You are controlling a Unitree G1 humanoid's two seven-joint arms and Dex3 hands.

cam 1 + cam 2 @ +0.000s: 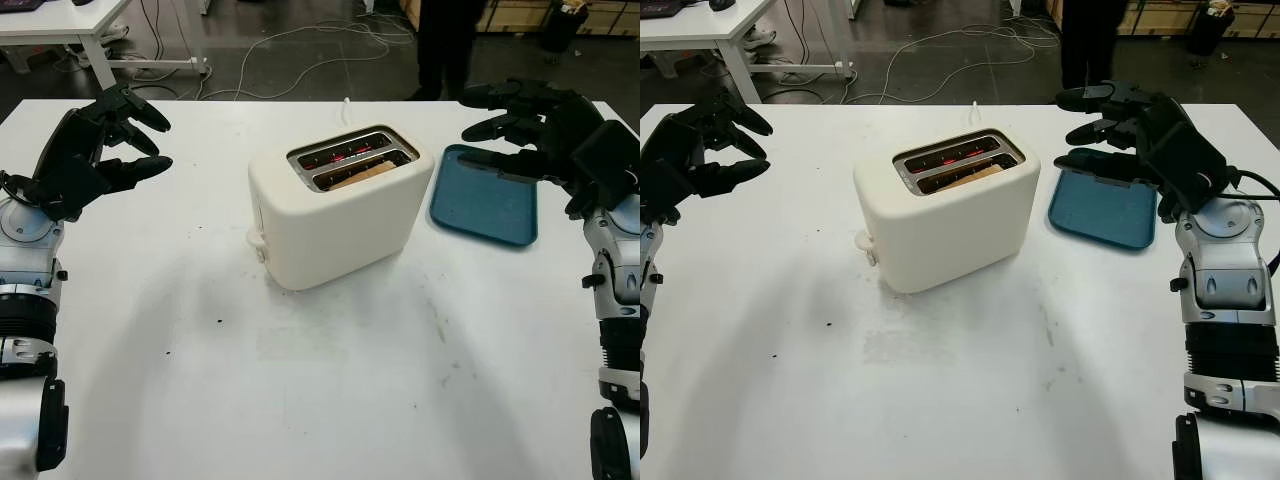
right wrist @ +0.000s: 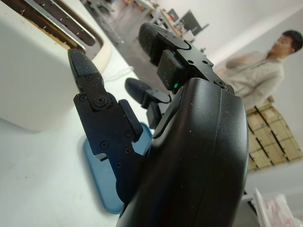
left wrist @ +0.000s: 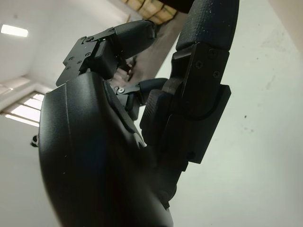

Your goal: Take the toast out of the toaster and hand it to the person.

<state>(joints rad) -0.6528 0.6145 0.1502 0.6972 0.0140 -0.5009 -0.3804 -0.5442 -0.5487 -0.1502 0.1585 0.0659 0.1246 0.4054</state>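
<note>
A cream two-slot toaster (image 1: pixel 335 205) stands in the middle of the white table (image 1: pixel 330 390). A brown slice of toast (image 1: pixel 363 174) sits low in its nearer slot; the far slot glows red inside. My left hand (image 1: pixel 95 150) hangs open above the table's left side, well away from the toaster. My right hand (image 1: pixel 525 125) is open above the far right of the table, over the blue tray (image 1: pixel 485 200). In the right wrist view the toaster (image 2: pixel 33 71) is beside my right hand's fingers (image 2: pixel 94 113), with a person (image 2: pixel 258 78) in the background.
The blue tray lies just right of the toaster. A person's dark legs (image 1: pixel 445 45) stand beyond the far table edge. Cables (image 1: pixel 300 40) trail on the floor, and a white desk (image 1: pixel 70 30) stands at the far left.
</note>
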